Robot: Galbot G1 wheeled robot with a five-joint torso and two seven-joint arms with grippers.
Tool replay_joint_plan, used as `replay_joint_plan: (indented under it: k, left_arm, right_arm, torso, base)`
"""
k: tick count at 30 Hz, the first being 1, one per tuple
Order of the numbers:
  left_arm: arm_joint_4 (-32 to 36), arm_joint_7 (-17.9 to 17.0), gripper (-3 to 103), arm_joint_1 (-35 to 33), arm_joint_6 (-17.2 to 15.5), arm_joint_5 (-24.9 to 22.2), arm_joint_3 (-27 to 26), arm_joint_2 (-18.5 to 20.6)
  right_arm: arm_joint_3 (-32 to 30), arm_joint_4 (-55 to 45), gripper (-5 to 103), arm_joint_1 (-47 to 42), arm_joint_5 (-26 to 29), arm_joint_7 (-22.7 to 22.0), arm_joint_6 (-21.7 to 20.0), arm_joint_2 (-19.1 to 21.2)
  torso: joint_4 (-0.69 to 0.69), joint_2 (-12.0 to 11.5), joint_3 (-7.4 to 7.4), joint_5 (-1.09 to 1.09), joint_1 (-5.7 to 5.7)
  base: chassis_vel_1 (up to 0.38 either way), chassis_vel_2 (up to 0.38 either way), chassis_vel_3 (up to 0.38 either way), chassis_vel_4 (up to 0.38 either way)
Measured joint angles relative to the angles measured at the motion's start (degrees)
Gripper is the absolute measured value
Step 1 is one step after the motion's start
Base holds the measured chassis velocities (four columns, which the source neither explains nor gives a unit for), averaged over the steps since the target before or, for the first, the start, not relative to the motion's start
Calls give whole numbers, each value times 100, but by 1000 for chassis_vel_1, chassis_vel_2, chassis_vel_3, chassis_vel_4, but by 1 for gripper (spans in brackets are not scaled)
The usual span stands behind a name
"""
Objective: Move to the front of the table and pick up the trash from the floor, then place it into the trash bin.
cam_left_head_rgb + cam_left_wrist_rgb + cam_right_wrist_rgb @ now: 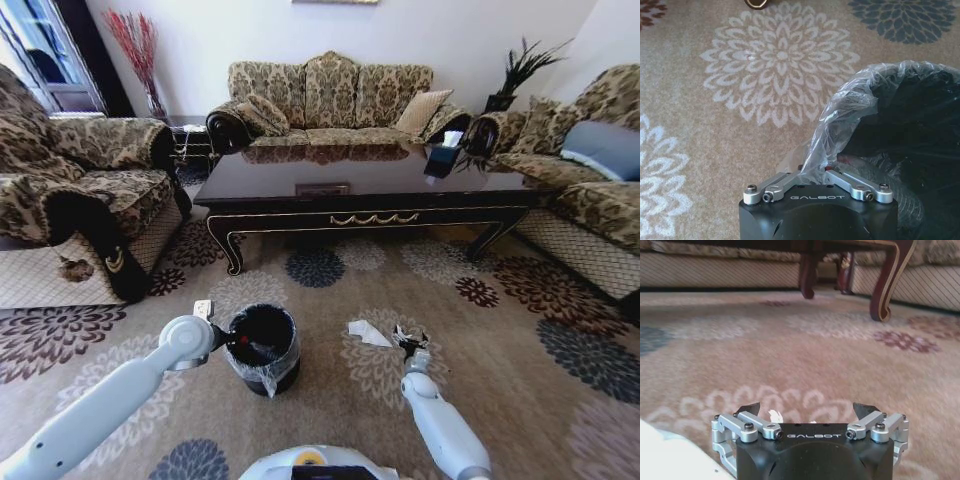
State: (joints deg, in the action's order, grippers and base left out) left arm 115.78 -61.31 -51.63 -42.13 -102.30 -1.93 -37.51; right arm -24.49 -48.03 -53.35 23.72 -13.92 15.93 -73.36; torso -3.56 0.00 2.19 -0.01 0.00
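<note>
Two grippers at work: left gripper at the trash bin rim, pinching the bag; right gripper spread wide, low over the floor, just beside the white trash. Pick-up step in hand; next, probably closing on the scrap.

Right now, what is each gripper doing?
Left gripper: shut on the bin liner at the rim.
Right gripper: open, low over the floor.
</note>
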Motion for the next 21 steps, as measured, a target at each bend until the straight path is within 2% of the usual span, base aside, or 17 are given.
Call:
replay_joint_plan:
  k: [9, 14, 16, 19, 21]
  left_arm:
    - [48, 28, 0, -43, 0, -44, -65, 147]
    - [71, 35, 0, -66, 0, -61, -84, 188]
    - [73, 35, 0, -76, 0, -61, -84, 194]
    - [91, 49, 0, -92, 0, -61, -84, 217]
    - [91, 49, 0, -92, 0, -61, -85, 218]
  right_arm:
    - [-21, 624, 101, 452, 278, 10, 2, -116]
    - [-31, 935, 91, 681, 361, 38, -4, -180]
    - [-40, 988, 91, 715, 379, 44, -4, -190]
    - [-67, 1093, 79, 777, 436, 72, -4, -229]
    - [-69, 1103, 79, 780, 436, 81, -2, -233]
  torso:
    - [1, 0, 0, 1, 0]
    - [1, 0, 0, 1, 0]
    - [0, 0, 0, 0, 0]
    - [1, 0, 0, 0, 0]
    - [1, 0, 0, 1, 0]
  base:
    - [0, 0, 0, 0]
    - [0, 0, 0, 0]
    - [0, 0, 0, 0]
    - [0, 0, 0, 0]
    - [0, 0, 0, 0]
